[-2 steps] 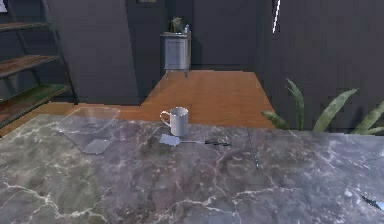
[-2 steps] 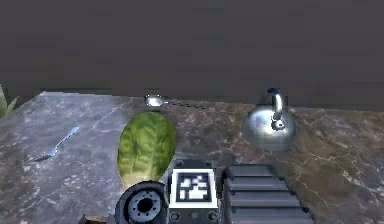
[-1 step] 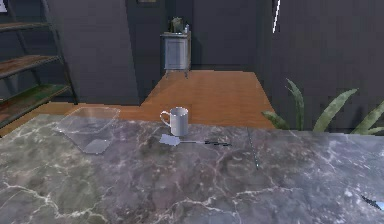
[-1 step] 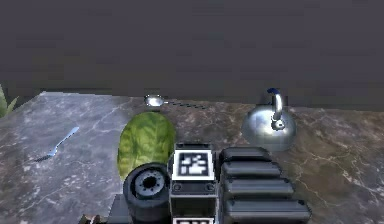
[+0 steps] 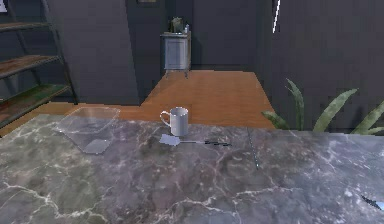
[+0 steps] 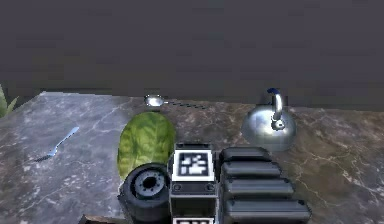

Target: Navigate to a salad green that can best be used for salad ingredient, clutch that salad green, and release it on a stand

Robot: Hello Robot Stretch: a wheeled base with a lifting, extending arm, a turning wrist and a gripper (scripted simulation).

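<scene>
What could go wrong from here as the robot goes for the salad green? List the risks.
1. The salad green lies low on the marble counter right by the gripper, so a grasp might skid over the leaf.
2. The spoon and kettle sit close by; a sweep of the arm could knock them.

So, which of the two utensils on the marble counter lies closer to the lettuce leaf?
The silver spoon, just beyond the far tip of the lettuce leaf; the thin pale utensil lies off toward the arm side view's left.
</scene>
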